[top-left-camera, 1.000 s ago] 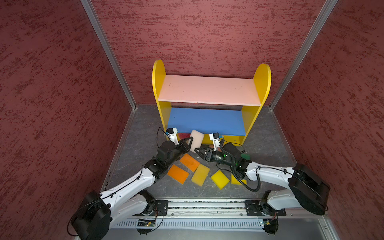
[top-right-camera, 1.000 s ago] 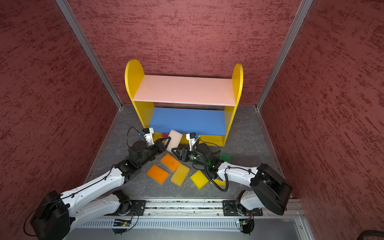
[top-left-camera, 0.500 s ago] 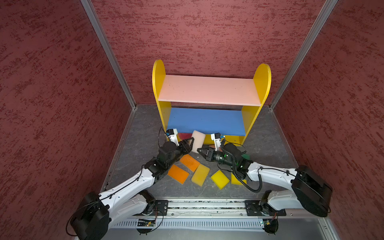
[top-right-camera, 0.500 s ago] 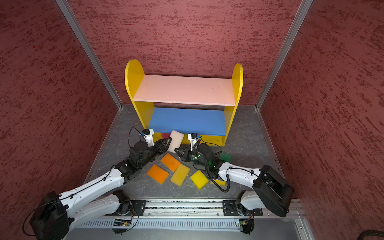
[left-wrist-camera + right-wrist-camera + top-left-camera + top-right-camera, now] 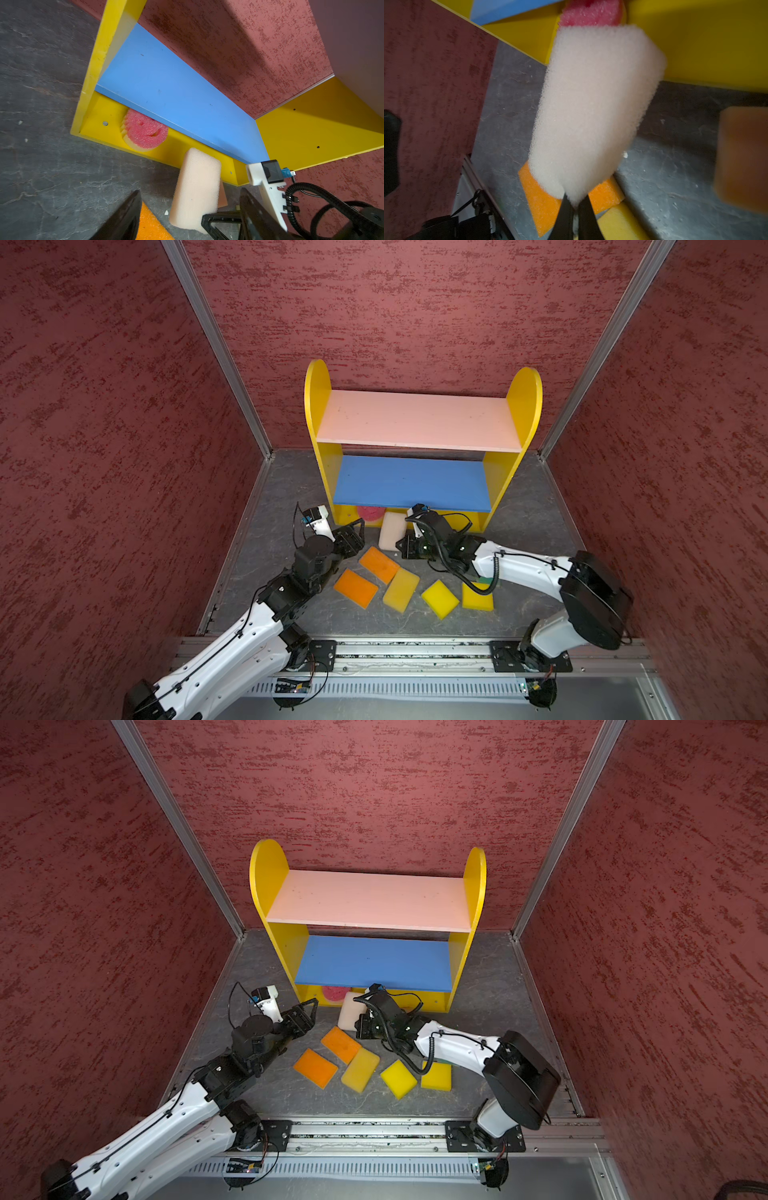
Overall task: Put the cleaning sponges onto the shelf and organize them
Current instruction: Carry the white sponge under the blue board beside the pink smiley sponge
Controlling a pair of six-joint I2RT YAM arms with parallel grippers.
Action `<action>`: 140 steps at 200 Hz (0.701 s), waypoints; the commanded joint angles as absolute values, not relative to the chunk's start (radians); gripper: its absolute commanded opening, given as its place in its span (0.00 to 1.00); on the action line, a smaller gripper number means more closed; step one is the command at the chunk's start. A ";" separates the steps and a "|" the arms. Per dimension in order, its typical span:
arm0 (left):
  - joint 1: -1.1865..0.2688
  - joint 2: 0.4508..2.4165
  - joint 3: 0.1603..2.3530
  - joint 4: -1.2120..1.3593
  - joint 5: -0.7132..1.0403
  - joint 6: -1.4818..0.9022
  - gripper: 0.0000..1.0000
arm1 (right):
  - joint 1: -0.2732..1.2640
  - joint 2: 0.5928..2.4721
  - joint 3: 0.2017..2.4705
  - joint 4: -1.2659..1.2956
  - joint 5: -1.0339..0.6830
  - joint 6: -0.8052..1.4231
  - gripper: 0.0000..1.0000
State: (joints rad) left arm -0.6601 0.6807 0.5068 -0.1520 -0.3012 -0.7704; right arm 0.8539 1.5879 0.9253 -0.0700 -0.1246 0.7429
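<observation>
Since a second ago the left claw (image 5: 356,531) has let go and drawn back, jaws wide and empty, while my right claw (image 5: 574,204) has pinched tight on the near end of the off-white sponge (image 5: 591,104). I see its far end reaching the yellow base of the shelf (image 5: 415,423), near the smiley sponge (image 5: 145,133). An orange sponge (image 5: 379,565) lies on the tabletop (image 5: 286,489) below.

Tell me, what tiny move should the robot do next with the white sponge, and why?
Probably slide it forward onto the shelf's yellow bottom board. The right end effector pinches the off-white sponge by its near end, its far end points over that board, and there is free room beside the round pink smiley sponge.
</observation>
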 commanded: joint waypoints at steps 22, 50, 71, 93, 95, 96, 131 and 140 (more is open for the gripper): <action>-0.651 0.679 0.509 -0.218 -0.319 -0.750 0.75 | 0.850 1.661 0.974 -0.132 -0.036 0.673 0.07; -0.649 0.697 0.513 -0.220 -0.317 -0.752 0.76 | 0.847 1.702 0.984 -0.099 0.057 0.648 0.06; -0.648 0.706 0.508 -0.218 -0.306 -0.763 0.76 | 0.836 1.720 0.976 -0.053 0.089 0.634 0.05; -0.649 0.711 0.496 -0.201 -0.295 -0.775 0.76 | 0.811 1.732 0.971 -0.012 0.080 0.627 0.05; -0.648 0.712 0.495 -0.201 -0.296 -0.777 0.76 | 0.807 1.735 0.970 -0.007 0.078 0.627 0.05; -0.648 0.712 0.495 -0.201 -0.296 -0.777 0.76 | 0.805 1.736 0.969 -0.005 0.077 0.627 0.05; -0.646 0.733 0.494 -0.194 -0.283 -0.785 0.76 | 0.763 1.771 0.979 0.039 0.082 0.603 0.06; -0.647 0.737 0.494 -0.194 -0.282 -0.785 0.76 | 0.757 1.783 0.991 0.033 0.084 0.587 0.06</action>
State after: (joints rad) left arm -0.6506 0.7277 0.5045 -0.2092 -0.2924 -0.7803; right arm 0.7868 1.7477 0.9588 -0.0219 0.0353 0.6209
